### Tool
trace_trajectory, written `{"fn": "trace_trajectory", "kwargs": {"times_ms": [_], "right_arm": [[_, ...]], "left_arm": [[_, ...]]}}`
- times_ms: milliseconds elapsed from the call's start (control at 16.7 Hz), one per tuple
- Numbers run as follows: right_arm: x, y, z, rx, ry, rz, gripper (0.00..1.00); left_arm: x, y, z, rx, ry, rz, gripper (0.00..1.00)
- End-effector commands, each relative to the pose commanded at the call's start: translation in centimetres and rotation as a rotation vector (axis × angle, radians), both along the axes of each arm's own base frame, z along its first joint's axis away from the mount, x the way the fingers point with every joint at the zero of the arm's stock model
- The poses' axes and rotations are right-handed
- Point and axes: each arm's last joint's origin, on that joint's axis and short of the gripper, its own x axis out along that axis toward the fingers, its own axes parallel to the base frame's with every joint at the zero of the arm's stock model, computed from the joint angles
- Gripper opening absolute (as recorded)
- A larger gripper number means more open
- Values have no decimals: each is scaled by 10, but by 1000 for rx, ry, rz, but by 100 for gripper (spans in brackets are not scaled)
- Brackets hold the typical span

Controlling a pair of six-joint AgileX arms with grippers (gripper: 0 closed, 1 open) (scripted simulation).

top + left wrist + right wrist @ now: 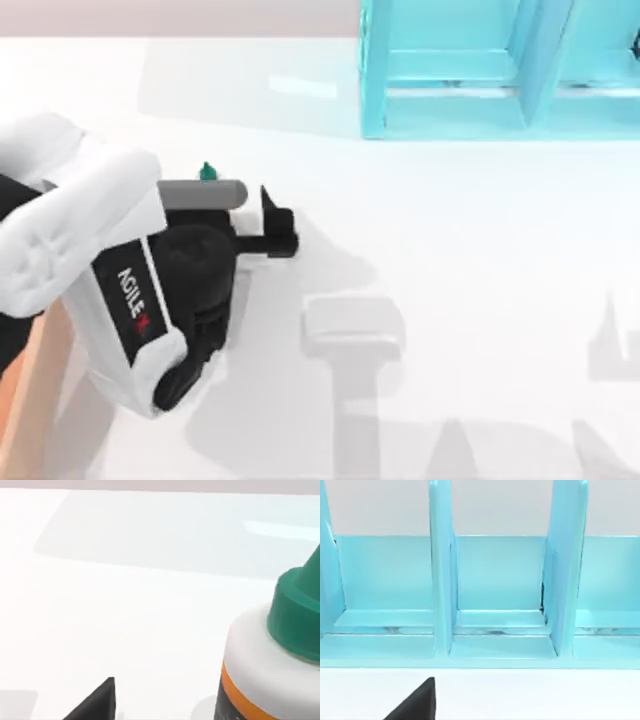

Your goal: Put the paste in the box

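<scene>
The left AgileX arm reaches across the left side of the white surface (450,260) in the top view, its black left claw (272,222) sitting beside the paste, a small white glue bottle with an orange label and a green pointed cap (208,172). From above, the bottle's green tip pokes out just behind the arm's grey wrist bar. In the left wrist view the bottle (270,670) looms close, standing upright on the surface, with one dark finger (95,702) of the left claw at the frame's lower edge and apart from the bottle. Whether the claw has closed on the bottle cannot be told; the fingers appear spread, with no contact on view.

A tan wooden edge (25,400), which may be the rim of the box, peeks from beneath the arm at the top view's left border. The bottle stands on the bare surface, outside it.

A turquoise blue shelf unit (480,70) stands at the far side of the surface, and the right wrist view looks straight into its compartments (495,580), a single dark finger (415,702) of the right claw showing, the right arm apparently parked.

By these pictures the task is barely begun: the bottle is approached but not lifted, and the grasp, carry and release into the box all remain.
</scene>
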Motion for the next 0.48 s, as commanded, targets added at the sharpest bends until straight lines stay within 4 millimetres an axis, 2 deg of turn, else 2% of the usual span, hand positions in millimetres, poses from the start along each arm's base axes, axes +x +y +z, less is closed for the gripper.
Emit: {"fn": "trace_trajectory", "kwargs": {"times_ms": [120, 360, 480], "right_arm": [[0, 0, 0, 0, 0, 0, 100], [0, 0, 0, 0, 0, 0, 100], [0, 0, 0, 0, 0, 0, 100]], "left_arm": [[12, 2, -2, 1, 3, 0, 100], [14, 3, -3, 1, 3, 0, 100], [14, 3, -3, 1, 3, 0, 85]]}}
